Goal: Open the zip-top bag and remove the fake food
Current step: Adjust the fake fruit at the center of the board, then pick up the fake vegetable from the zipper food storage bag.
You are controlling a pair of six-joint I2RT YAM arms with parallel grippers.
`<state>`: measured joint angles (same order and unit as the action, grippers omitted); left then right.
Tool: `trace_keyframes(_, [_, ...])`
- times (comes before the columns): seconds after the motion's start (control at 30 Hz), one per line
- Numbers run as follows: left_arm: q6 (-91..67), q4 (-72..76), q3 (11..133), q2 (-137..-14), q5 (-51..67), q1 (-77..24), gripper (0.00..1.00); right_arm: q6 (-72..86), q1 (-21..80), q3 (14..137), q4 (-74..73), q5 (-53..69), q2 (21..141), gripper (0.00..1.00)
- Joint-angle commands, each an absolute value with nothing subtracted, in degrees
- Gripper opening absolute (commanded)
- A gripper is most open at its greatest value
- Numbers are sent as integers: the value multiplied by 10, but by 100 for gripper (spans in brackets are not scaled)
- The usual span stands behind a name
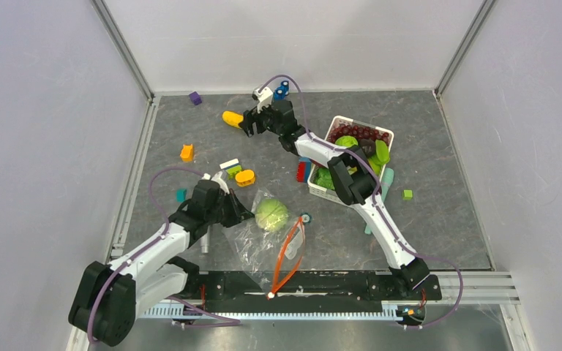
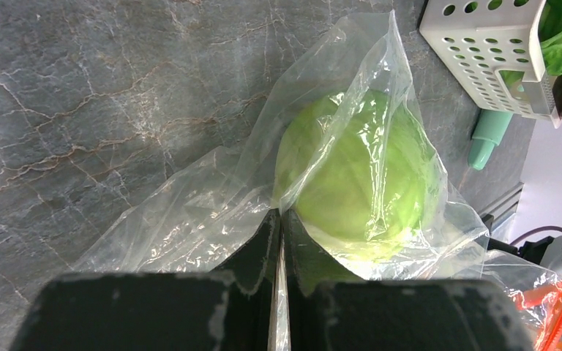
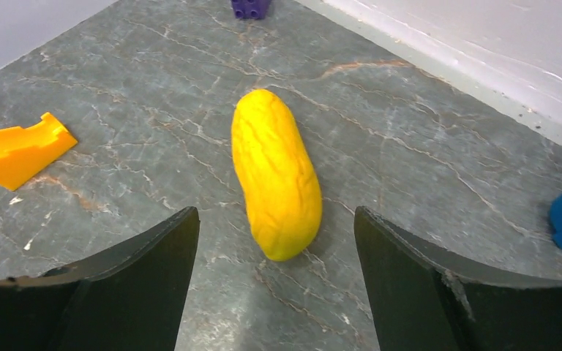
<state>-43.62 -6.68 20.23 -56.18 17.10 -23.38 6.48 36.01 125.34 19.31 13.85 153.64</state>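
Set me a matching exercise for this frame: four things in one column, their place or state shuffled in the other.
Things:
1. cabbage
2. corn cob
3. left claw
4. white basket

Place or state:
A. bare on the table, between the fingers of the open right claw
B. shut on the zip-top bag
C. inside the bag
D. holds dark red grapes

Pairs: 1-C, 2-A, 3-B, 4-D
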Motion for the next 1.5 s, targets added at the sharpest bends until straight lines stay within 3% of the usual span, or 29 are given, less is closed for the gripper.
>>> trace_keyframes(0.0, [-446,-43,201,-568,187,-234,9,56,356,1227,231,128,1507,83])
trace_keyframes(0.27, [-423,-84,236,-562,166,-234,17,29,357,1143,258,118,1369,88])
trace_keyframes(0.43, [-422,-110,248,-542,137,-234,7,31,357,1064,230,80,1222,87])
trace_keyframes(0.57, [-435,-129,246,-514,128,-234,2,52,357,974,153,53,1094,80])
trace_keyframes(0.7, [-442,-152,246,-474,120,-234,2,82,359,840,80,45,947,63])
trace_keyframes(0.73, [-442,-156,248,-467,119,-234,2,88,359,813,64,48,916,65])
trace_keyframes(1.07, [-435,-210,318,-434,134,-238,2,166,372,491,-60,75,554,26])
trace_keyframes(1.3, [-448,-220,359,-438,137,-262,2,204,373,372,-172,180,413,14])
trace_keyframes(1.47, [-459,-220,379,-443,111,-303,2,237,372,279,-135,262,359,10])
